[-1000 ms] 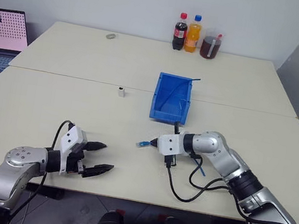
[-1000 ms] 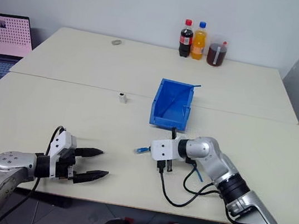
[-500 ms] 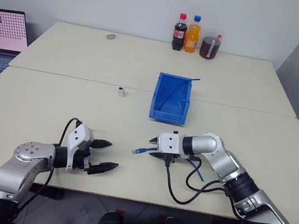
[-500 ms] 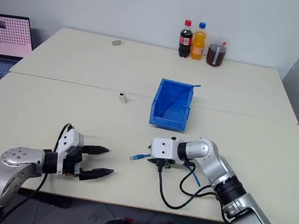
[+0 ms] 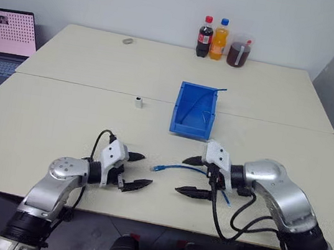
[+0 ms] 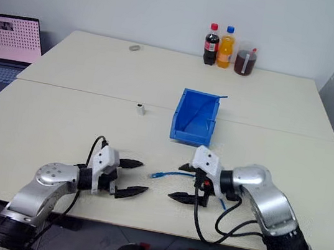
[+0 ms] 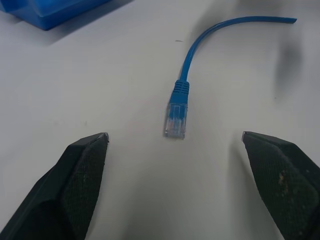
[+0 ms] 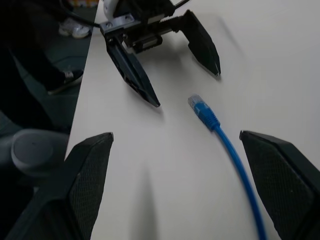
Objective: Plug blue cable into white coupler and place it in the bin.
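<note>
Now both wide-open, empty grippers, left and right, flank the blue cable.

The left claw and the right claw are facing each other low over the tabletop, both with fingers spread wide and gripping nothing, forearms angling inward.

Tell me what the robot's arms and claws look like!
Both arms are shiny silver metal with rounded joints and dark bands. Each ends in a white boxy wrist block carrying a claw, the left claw and right claw, with two pointed black fingers. A thick black cable loops along each arm.
</note>
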Robot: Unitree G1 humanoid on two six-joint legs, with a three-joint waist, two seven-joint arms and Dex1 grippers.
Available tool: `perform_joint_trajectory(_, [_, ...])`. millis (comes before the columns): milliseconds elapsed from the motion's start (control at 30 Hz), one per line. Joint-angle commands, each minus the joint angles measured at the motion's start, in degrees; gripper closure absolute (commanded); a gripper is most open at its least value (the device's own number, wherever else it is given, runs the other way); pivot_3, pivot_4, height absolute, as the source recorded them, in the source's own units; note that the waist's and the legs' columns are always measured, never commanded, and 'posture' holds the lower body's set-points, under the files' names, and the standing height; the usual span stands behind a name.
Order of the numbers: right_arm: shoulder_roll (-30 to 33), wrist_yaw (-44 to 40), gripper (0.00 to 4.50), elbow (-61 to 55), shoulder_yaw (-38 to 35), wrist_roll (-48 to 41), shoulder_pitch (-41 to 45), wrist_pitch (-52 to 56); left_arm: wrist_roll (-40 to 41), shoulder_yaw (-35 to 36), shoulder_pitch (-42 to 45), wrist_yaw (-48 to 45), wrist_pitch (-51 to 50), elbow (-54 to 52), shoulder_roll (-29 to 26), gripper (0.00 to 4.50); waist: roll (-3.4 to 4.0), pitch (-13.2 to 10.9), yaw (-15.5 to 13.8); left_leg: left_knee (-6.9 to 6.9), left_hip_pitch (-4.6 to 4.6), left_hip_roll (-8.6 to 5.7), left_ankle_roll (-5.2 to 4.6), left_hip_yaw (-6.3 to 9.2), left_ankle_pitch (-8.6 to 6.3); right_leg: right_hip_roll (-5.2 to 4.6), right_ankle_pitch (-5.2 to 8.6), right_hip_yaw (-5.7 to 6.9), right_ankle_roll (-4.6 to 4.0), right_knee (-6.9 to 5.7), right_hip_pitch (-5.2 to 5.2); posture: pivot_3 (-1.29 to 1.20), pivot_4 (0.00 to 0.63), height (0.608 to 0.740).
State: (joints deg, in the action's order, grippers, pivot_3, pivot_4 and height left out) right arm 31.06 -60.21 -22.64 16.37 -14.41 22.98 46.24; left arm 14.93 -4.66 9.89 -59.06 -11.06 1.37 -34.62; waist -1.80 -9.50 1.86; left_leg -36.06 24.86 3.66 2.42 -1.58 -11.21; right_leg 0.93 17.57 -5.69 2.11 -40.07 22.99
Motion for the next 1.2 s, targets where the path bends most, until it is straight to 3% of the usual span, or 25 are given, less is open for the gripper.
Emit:
perform_joint_trajectory(33, [1.43,4.35,0.17,-7.11,-2.72,-2.14,-3.35,4.92,-4.81,-2.76,3.43,0.75,3.19,4.46,-0.12,0.0,0.01,0.01,-0.03,-0.01,-0.01,-0.01,0.0,0.0,0.0,0.0,0.0,-0.02,0.01,0.01,-0.02,0.0,0.15,0.74])
perform_joint_trajectory(233, [0.47,10.24,0.17,-10.35,-4.27,-3.87,-6.02,8.09,-7.51,-7.13,7.54,-2.73,3.72,9.01,-0.23,0.0,0.01,0.02,0.0,-0.06,-0.25,-0.02,-0.01,0.07,0.01,0.0,0.05,0.04,0.17,0.09,-0.38,0.0,0.15,0.74])
perform_joint_trajectory(467, [0.59,14.03,0.14,-11.01,-4.74,-4.93,-6.59,8.23,-8.1,-10.64,8.38,-6.87,0.59,7.97,-0.84,1.68,0.0,0.1,-0.07,-0.05,-0.46,-0.04,-0.01,0.07,0.0,-0.03,0.14,0.05,0.32,0.21,-0.7,0.0,0.15,0.74])
perform_joint_trajectory(900, [1.64,16.26,0.14,-11.42,-5.22,-6.41,-7.97,4.8,-9.51,-10.54,6.87,-4.85,0.29,6.0,-2.19,4.19,0.04,0.16,0.0,-0.04,-0.5,-0.02,-0.01,0.07,0.0,-0.02,0.15,0.03,0.33,0.21,-0.71,0.0,0.15,0.74])
perform_joint_trajectory(1200, [1.86,17.23,0.14,-11.21,-5.11,-5.43,-9.24,-0.03,-8.67,-9.65,5.82,-4.29,-0.05,3.4,-3.14,4.25,0.04,0.16,0.05,-0.02,-0.51,0.0,-0.01,0.07,0.0,-0.01,0.17,0.03,0.32,0.21,-0.71,0.0,0.15,0.74])
